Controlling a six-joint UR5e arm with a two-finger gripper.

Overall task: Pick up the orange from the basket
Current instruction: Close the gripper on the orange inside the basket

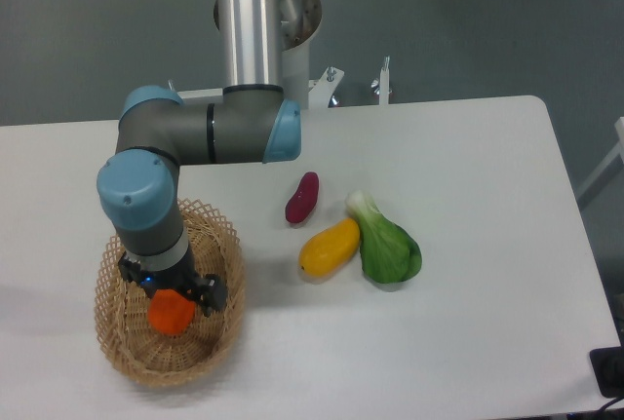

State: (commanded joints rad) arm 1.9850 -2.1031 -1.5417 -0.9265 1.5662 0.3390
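Observation:
The orange (172, 315) is a small round bright-orange fruit lying inside the tan wicker basket (216, 347) at the table's front left. My gripper (168, 295) points straight down toward the basket, right over the orange, and covers its upper part. The dark fingers stand apart, one on each side of the fruit, so the gripper is open. Whether the pads touch the orange I cannot make out.
A purple oblong vegetable (302, 197), a yellow-orange oblong fruit (330, 248) and a green leafy vegetable (386, 246) lie grouped on the white table to the basket's right. The arm's base column (252, 20) rises behind the table's back edge.

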